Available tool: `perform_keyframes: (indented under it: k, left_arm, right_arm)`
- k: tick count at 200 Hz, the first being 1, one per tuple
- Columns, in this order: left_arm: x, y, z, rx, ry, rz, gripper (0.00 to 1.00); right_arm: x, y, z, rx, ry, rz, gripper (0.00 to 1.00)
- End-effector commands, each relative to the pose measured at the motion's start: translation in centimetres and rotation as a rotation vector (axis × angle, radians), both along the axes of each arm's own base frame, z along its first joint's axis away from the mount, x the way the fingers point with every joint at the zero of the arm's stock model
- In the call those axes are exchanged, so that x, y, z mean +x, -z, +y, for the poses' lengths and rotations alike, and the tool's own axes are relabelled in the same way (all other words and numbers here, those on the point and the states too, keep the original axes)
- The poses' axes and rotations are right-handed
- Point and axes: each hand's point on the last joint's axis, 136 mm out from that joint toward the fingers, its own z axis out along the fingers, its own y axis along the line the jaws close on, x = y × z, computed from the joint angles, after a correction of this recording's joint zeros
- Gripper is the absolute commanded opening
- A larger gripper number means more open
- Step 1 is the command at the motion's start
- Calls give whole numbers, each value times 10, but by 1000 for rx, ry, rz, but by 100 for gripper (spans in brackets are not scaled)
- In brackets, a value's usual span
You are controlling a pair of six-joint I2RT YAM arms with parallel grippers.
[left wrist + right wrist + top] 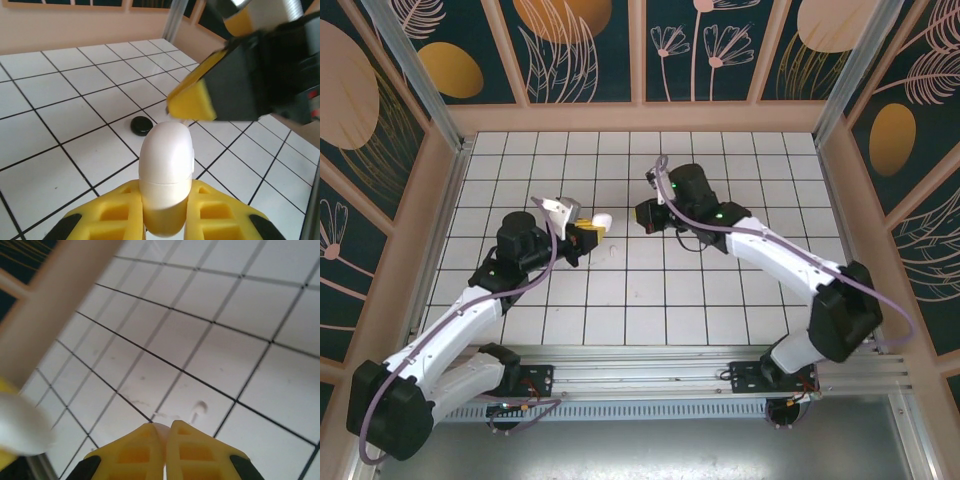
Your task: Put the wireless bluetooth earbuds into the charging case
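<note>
Yellow-fingered left gripper (166, 200) is closest in its wrist view, clenched on the lower body of the white charging case (166, 155) below the seam; can't tell if the lid is open. Right gripper (165, 432) is pinched fully closed just beyond the case top. A pale sliver at its tips may be a white earbud, can't tell. Past it, a small black disc-like object lies on the tiled floor (620, 320), and a faint white earbud (199, 410) lies on a tile by the right tips. From above, the case is held left of the floor's middle, well off every edge. Judgement: the earbuds are very light, hard, glossy and slippery, so pinch across the stem. The rounded case could twist in the pads, so grip low and firm.
</note>
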Motion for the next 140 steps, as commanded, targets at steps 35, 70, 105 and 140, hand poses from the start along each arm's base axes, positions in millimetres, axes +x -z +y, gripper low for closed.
perform_keyframes:
  k: [35, 70, 105, 140]
  left_arm:
    - [-17, -34, -23, -67, 203, -118, 1]
    - [-28, -41, -30, -103, 288, -142, 1]
    - [-32, -45, -33, -120, 326, -152, 1]
    - [-35, -50, -36, -140, 353, -161, 1]
  right_arm:
    - [-40, -74, -1, 157, -219, -283, 8]
    - [-59, -99, 3, 228, -310, -378, 10]
    - [-71, -109, 17, 218, -362, -431, 10]
    - [-80, -115, 32, 203, -397, -483, 10]
